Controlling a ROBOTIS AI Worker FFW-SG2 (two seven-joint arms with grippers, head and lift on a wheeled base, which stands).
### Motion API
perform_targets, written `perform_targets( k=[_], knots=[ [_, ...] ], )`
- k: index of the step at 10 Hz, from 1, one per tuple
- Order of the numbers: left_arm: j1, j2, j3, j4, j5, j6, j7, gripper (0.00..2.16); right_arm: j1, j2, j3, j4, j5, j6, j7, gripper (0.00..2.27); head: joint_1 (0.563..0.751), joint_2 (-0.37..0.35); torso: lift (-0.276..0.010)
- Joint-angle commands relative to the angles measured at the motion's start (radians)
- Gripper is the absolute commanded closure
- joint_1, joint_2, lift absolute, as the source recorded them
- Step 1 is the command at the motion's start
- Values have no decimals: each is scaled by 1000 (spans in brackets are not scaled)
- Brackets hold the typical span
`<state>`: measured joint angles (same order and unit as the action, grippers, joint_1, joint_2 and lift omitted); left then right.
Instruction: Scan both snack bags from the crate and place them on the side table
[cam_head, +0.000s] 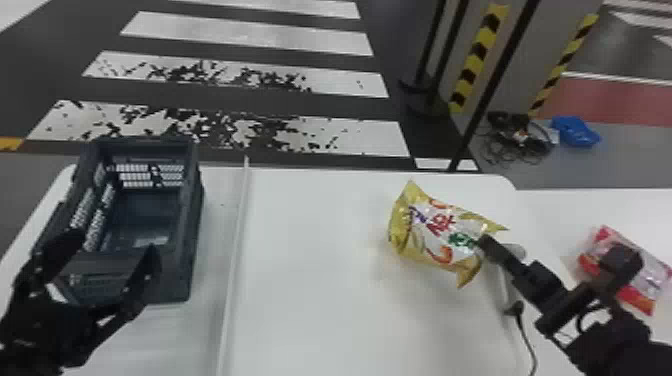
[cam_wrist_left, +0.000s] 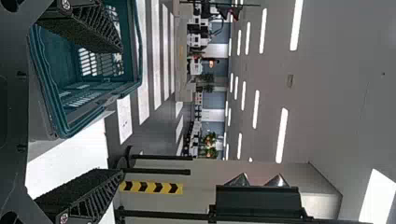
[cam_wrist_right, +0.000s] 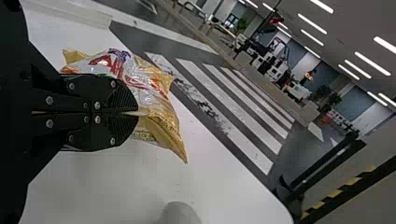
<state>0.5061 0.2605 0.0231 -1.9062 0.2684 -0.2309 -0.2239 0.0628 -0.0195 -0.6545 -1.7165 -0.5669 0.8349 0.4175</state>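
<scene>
White tabletop (cam_head: 320, 310) stretches open midway; by its right edge, the right gripper (cam_head: 486, 245) pinches the yellow snack bag (cam_head: 432, 230) – beyond, the red snack bag (cam_head: 652, 272) lies on the side table (cam_head: 555, 215) – while the left gripper (cam_head: 111, 245) gapes at the crate (cam_head: 192, 225).

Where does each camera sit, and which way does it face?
Head view: on the head, facing forward and down at the dark slatted plastic crate, shiny yellow-and-white snack bag, black left arm and right arm.
Left wrist view: on that wrist, looking past its open left jaws at the crate and striped floor.
Right wrist view: on that wrist, looking along its right jaws, shut on the bag.
Shared: head and right wrist views show the bag.
</scene>
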Motion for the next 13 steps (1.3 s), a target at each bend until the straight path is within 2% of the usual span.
perform_targets(
  k=[1,2,4,6,8,11,13],
  knots=[
    [2,-1,1,-1,0,0,0,80,26,1,67,-74,128,-139,-14,2246,695,-188,-95],
    [3,-3,3,-1,-2,0,0,80,38,1,101,-109,173,-176,-23,2246,695,-199,-95],
    [3,-4,3,-1,-2,0,0,80,81,-2,225,-193,367,-305,-40,2246,695,-195,-95],
    [3,-3,5,1,-2,0,2,80,129,-23,385,-221,653,-486,-88,2246,695,-162,-95],
    [3,-1,5,3,-2,0,2,80,170,-66,538,-189,986,-624,-190,2246,695,-122,-95],
    [-4,-1,5,13,3,0,2,80,238,-146,737,-107,1357,-627,-385,2246,695,-57,-95],
    [-6,-1,3,16,3,0,2,80,288,-198,845,-66,1527,-559,-487,2246,695,-28,-95]
  ],
)
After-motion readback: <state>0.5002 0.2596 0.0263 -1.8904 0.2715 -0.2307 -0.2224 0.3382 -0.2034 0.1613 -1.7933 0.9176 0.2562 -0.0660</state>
